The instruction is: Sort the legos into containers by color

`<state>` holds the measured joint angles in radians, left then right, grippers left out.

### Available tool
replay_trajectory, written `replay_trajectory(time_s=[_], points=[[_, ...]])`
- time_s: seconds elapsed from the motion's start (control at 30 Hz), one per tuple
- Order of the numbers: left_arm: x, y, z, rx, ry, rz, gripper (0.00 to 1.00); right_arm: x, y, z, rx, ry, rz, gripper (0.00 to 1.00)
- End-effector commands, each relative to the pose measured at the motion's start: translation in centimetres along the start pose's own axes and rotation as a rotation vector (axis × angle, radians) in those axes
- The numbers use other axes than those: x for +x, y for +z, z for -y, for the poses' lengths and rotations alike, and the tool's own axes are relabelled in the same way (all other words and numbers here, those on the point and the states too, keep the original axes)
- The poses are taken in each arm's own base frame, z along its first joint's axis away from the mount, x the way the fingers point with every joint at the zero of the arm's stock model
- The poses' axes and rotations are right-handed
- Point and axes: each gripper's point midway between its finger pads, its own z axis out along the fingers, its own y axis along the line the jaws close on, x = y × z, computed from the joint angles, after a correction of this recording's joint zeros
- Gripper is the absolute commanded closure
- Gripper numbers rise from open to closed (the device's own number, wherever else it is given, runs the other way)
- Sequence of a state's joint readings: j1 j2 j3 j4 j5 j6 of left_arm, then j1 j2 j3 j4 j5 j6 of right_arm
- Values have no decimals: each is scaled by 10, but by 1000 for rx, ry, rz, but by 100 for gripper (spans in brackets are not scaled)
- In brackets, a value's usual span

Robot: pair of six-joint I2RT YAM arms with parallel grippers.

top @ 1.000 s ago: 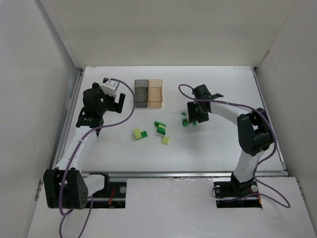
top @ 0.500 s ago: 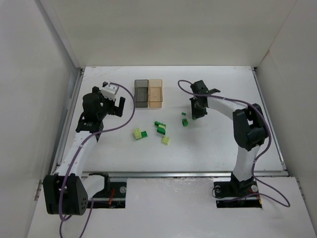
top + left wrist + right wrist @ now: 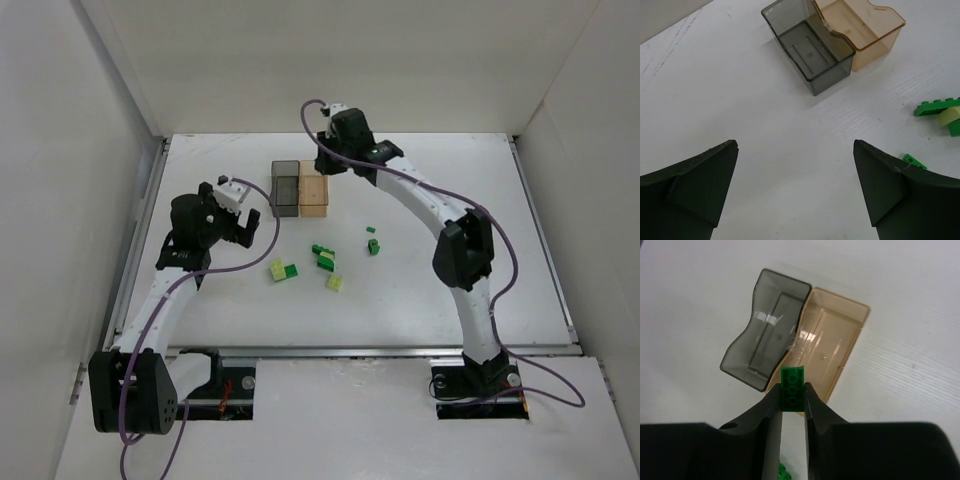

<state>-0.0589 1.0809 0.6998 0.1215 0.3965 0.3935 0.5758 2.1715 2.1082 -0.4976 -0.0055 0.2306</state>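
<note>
The smoky grey bin (image 3: 285, 188) and the tan bin (image 3: 314, 188) stand side by side at the back middle. Both look empty in the right wrist view, grey (image 3: 767, 350) and tan (image 3: 832, 342). My right gripper (image 3: 323, 162) is shut on a dark green brick (image 3: 792, 389) and holds it above the tan bin. My left gripper (image 3: 245, 218) is open and empty (image 3: 795, 146), left of the bins and above bare table. Loose dark green (image 3: 322, 255) and pale yellow-green (image 3: 334, 283) bricks lie in the middle.
A pale brick joined to a green one (image 3: 282, 270) lies left of the middle group. Two small green bricks (image 3: 373, 244) lie to its right. In the left wrist view the grey bin (image 3: 810, 50), the tan bin (image 3: 867, 30) and a few bricks (image 3: 937, 107) show. White walls enclose the table.
My right arm has swung from the table's right middle, near the small green bricks, up and left to above the bins, carrying a green brick. My left gripper shifted slightly right.
</note>
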Motion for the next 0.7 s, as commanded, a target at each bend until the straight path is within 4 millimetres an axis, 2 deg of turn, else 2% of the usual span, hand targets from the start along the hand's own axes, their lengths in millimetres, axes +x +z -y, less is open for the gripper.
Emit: replay_trajectory(time_s=[0.0, 0.03, 0.07, 0.13, 0.2, 0.27, 0.3, 0.4, 0.43, 0.47, 0.5, 0.57, 0.6, 0.63, 0.67], points=[[-12, -6, 7, 35, 29, 50, 0, 29, 23, -6, -48, -21, -88, 95], [-12, -6, 7, 35, 29, 50, 0, 31, 23, -12, -56, -26, -90, 92], [-12, -6, 7, 35, 29, 50, 0, 36, 26, -13, -66, -25, -104, 80], [-14, -5, 6, 32, 32, 58, 0, 41, 29, -13, -73, -24, -115, 63], [-10, -5, 8, 35, 29, 50, 0, 44, 28, -16, -91, -23, -131, 41], [-12, -5, 7, 32, 20, 58, 0, 45, 27, -20, -114, -34, -136, 32], [-12, -5, 7, 32, 20, 58, 0, 37, 18, -22, -118, -35, -122, 26], [-12, -5, 9, 41, 11, 61, 0, 30, 8, -24, -121, -36, -108, 23], [-12, -5, 9, 41, 11, 61, 0, 18, -2, -25, -119, -37, -80, 22], [-12, -5, 9, 41, 11, 61, 0, 19, -4, -25, -118, -37, -83, 22], [-12, -5, 9, 41, 11, 61, 0, 13, -9, -14, -84, -31, -73, 22], [-12, -5, 9, 41, 11, 61, 0, 22, -21, 4, -24, 15, -115, 22], [-12, -5, 9, 41, 11, 61, 0, 26, -25, 23, 25, 40, -132, 22], [-10, -5, 10, 44, 8, 53, 0, 48, -27, 37, 67, 48, -191, 22], [-10, -5, 10, 44, 8, 53, 0, 59, -39, 48, 111, 63, -229, 23]])
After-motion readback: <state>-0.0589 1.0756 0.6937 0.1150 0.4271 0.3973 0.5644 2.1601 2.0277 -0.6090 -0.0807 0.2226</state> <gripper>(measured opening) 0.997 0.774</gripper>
